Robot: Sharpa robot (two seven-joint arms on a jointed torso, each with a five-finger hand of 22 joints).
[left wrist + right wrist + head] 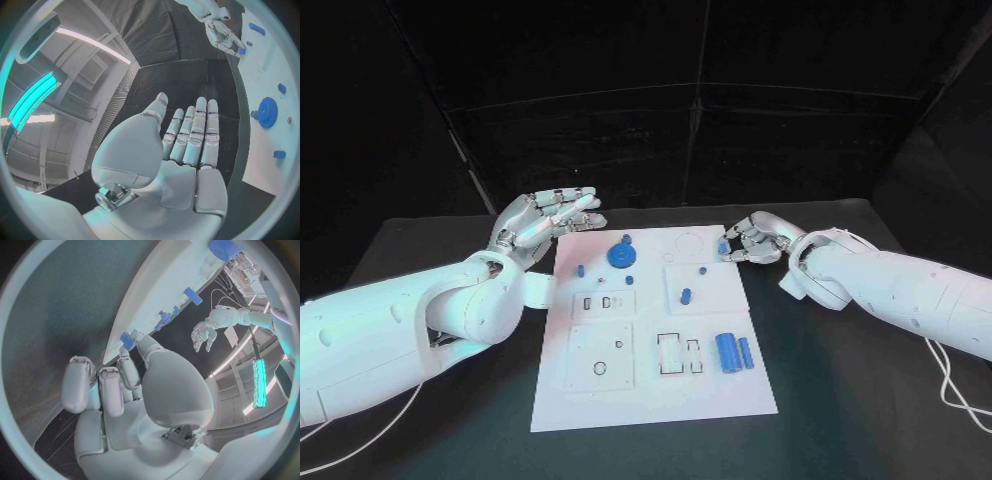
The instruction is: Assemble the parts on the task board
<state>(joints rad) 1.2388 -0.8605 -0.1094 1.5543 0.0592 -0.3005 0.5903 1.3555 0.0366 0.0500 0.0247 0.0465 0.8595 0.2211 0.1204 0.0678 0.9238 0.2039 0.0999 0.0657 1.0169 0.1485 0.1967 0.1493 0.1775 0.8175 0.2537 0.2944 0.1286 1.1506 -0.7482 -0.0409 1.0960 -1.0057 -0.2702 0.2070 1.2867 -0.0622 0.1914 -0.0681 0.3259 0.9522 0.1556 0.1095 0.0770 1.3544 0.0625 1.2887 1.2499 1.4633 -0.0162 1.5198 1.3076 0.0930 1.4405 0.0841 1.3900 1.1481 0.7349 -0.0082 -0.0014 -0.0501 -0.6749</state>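
Left hand (548,222), fingers straight and apart, holds nothing beside the task board's (653,395) far left corner. On the board stand a blue gear (622,256), a small peg (685,295) and two cylinders (733,353). These parts look rigid, light and smooth, best pinched at their sides. Right hand (750,242) pinches a small blue part (724,247) at the board's far right edge; its shape is mostly hidden by fingers.
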